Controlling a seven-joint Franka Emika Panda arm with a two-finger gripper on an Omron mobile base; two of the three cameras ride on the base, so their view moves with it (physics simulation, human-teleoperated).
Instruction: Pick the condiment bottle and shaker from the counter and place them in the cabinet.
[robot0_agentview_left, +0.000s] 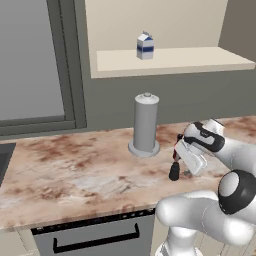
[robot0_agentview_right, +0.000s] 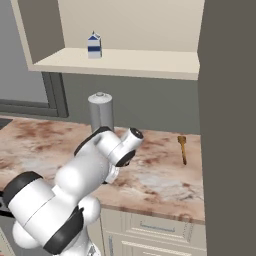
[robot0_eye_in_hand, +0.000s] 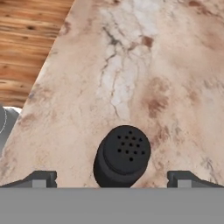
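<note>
**Now: shaker sits between the spread jaws**

You have the gripper (robot0_eye_in_hand: 112, 178) spread wide above the shaker (robot0_eye_in_hand: 122, 156), which stands upright on the counter (robot0_eye_in_hand: 144, 78) near its front edge, centred between both fingertips (robot0_eye_in_hand: 41, 178); descend straight.

Worktop (robot0_agentview_left: 75, 170): polished-looking marbled stone, reddish-brown veining on cream, smooth, light edge
Shaker (robot0_eye_in_hand: 122, 156): matt black, plastic-like, top pierced with small holes
Grey cylinder (robot0_agentview_left: 145, 125): dull, smooth, metal-like
Milk carton (robot0_agentview_left: 145, 46): blue-and-white, paper-like, matt
Cabinet (robot0_agentview_left: 170, 62): flat beige shelf board, matt, painted look
Floor (robot0_eye_in_hand: 30, 39): wood planks, visible grain, warm brown
Drawer fronts (robot0_agentview_right: 150, 230): cream, smooth, matt
</note>
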